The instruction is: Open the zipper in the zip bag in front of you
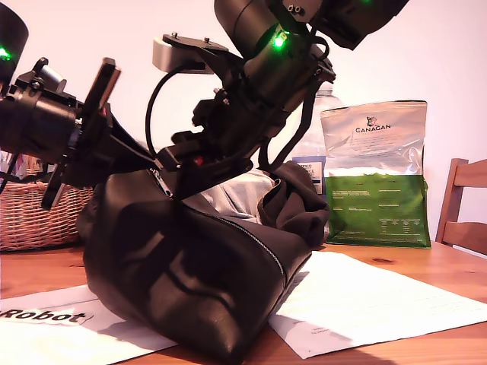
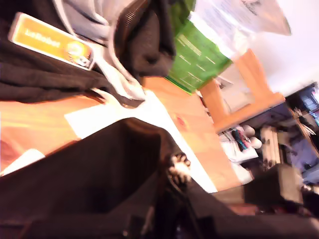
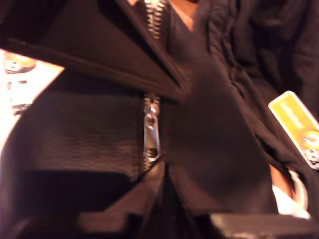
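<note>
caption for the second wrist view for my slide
Close-up: silver pull tab on the zip bag of dark leather, zipper teeth running beyond, a yellow label nearby.

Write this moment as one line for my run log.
zip bag: on table | zipper pull tab: at my second gripper | my first gripper: at bag | grasp state: unclear
</note>
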Robot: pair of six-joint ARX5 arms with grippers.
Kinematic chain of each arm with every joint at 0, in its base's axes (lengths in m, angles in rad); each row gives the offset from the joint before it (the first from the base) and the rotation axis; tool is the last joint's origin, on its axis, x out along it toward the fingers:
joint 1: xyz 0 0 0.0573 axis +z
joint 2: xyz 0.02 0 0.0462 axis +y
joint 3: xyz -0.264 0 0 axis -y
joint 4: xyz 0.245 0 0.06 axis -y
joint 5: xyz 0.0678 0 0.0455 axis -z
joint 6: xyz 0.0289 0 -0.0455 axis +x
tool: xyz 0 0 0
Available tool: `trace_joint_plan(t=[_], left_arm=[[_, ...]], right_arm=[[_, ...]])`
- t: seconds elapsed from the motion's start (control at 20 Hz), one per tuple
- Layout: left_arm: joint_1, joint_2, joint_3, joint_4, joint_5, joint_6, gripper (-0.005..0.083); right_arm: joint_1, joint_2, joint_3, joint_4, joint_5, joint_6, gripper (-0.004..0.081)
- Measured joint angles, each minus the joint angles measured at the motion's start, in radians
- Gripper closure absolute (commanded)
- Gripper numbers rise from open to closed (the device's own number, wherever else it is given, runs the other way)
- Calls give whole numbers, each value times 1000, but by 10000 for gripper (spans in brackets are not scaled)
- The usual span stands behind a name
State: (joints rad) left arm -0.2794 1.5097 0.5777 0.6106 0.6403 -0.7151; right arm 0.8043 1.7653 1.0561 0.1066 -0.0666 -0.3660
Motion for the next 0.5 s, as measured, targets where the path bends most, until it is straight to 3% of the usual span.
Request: trace_joint_plan(t=[0.15,0.5], left_arm=[[2,0,0,-4,40,23,798],[5,0,0,-8,74,27,798]], right_arm=[[-7,0,0,6,-85,-10,569],[-4,0,-2,26,-107,-1,578]])
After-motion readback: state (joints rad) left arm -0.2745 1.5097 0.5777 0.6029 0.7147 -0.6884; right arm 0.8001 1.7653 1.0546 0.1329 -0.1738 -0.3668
